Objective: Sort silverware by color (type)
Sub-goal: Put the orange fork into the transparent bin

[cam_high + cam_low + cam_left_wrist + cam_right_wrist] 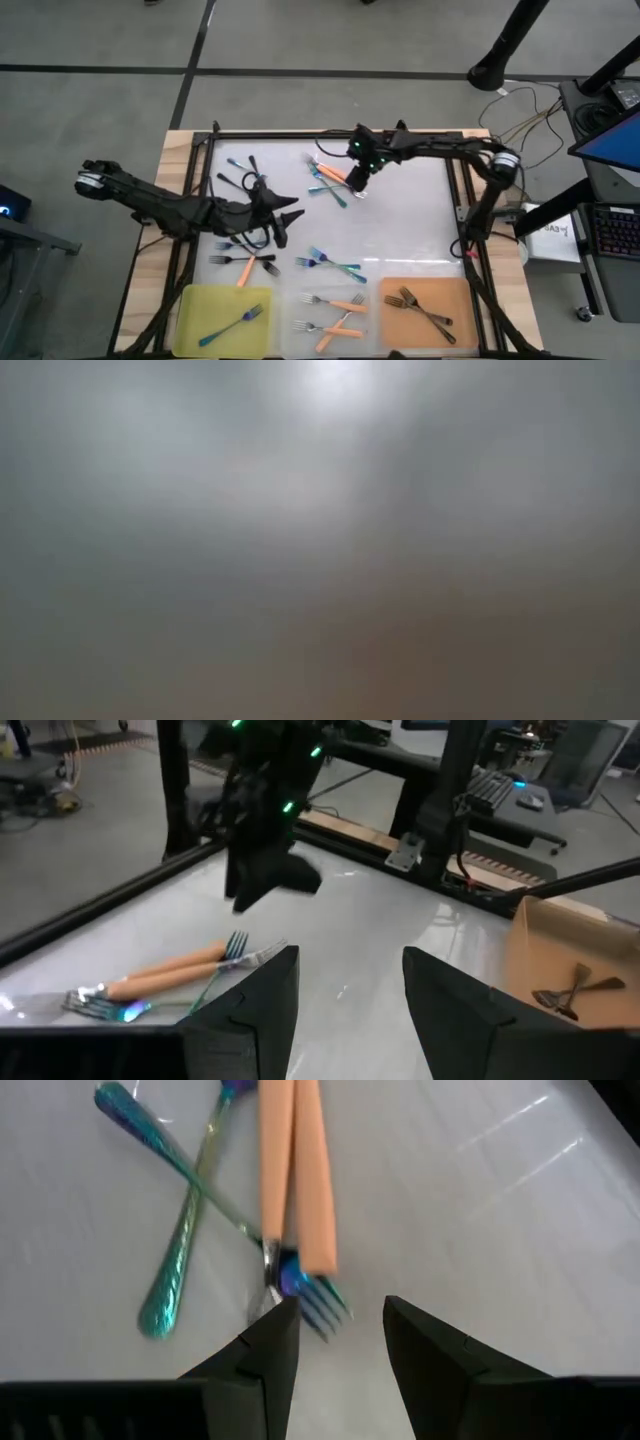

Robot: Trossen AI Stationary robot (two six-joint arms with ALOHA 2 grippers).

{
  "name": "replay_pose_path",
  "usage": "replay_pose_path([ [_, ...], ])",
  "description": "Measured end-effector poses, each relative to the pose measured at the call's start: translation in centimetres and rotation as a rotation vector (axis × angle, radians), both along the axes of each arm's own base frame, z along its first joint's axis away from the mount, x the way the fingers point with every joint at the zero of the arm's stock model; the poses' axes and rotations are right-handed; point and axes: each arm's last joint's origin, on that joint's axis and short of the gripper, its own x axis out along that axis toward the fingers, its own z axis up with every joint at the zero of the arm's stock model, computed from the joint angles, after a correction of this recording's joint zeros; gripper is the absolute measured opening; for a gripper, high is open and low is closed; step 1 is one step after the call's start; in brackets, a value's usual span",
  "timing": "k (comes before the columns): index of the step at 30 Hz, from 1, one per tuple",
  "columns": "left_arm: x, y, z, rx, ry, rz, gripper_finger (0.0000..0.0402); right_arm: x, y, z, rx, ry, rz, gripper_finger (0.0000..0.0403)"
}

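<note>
The silverware lies scattered on a white mat (410,230). A heap of orange-handled forks (295,1170) and iridescent blue-teal forks (180,1270) lies at the far middle (328,180). My right gripper (340,1330) hovers open just above this heap (356,186), with nothing between its fingers. My left gripper (288,218) stands open over the mat's left half, above dark forks (245,182) and near blue-teal forks (335,263). It also shows open in its wrist view (350,990), facing the right gripper's dark fingers (265,870).
Three trays line the near edge: a yellow-green one (200,305) with a blue-teal fork, a clear one (372,330) with orange-handled forks, and an orange one (455,295) with dark forks. A black frame (300,135) borders the mat. The low view is wholly blurred.
</note>
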Motion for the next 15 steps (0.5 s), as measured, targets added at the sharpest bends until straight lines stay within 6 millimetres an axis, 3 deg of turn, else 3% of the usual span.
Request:
replay_pose_path([
  [9, 0.1, 0.0, 0.5, 0.020, -0.005, -0.006, 0.0160, 3.9, -2.0, -1.0, 0.030, 0.058, 0.064, 0.0137],
  [15, 0.1, 0.0, 0.5, 0.005, -0.011, -0.002, 0.0160, 5.3, -2.7, -1.7, 0.045, 0.102, 0.087, 0.0137],
])
